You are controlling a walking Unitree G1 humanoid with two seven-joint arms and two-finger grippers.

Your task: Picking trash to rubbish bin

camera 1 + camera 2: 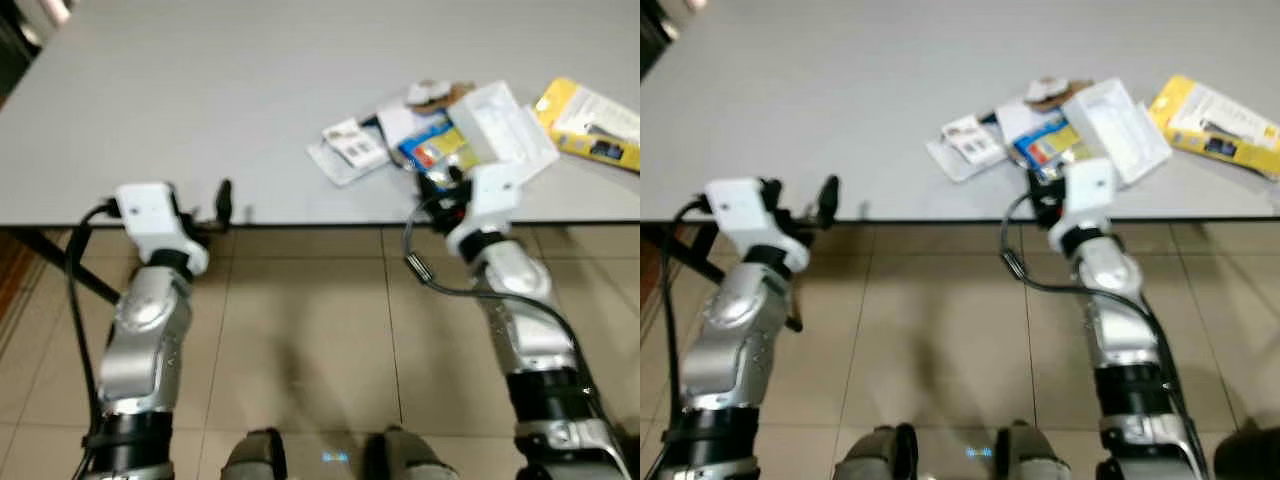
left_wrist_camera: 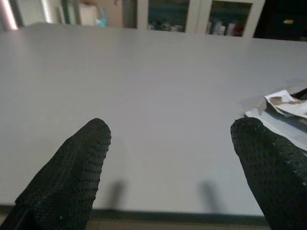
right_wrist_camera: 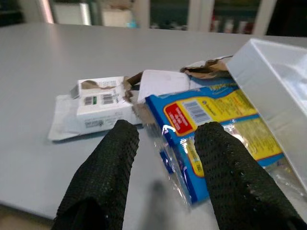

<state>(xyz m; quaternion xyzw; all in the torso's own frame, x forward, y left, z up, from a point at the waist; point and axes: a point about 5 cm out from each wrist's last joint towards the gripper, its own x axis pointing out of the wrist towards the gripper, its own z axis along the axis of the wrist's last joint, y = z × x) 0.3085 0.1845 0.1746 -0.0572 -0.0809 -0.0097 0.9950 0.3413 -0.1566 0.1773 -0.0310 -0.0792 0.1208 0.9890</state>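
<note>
- The trash lies in a heap on the grey desk; its pieces overlap, so most are partly hidden.
- In the heap, a blue and yellow packet lies partly under a white plastic box, with a white labelled wrapper beside it and torn brown paper behind.
- A yellow card package lies just beyond the heap, cut off by the frame edge.
- The right gripper sits at the desk edge by the heap, fingers spread apart at the packet's corner, pinching nothing.
- The left gripper is at the desk edge well apart from the heap, fingers spread wide.
- Beige floor tiles lie below the desk; blurred glass-fronted cabinets stand past its far side.
</note>
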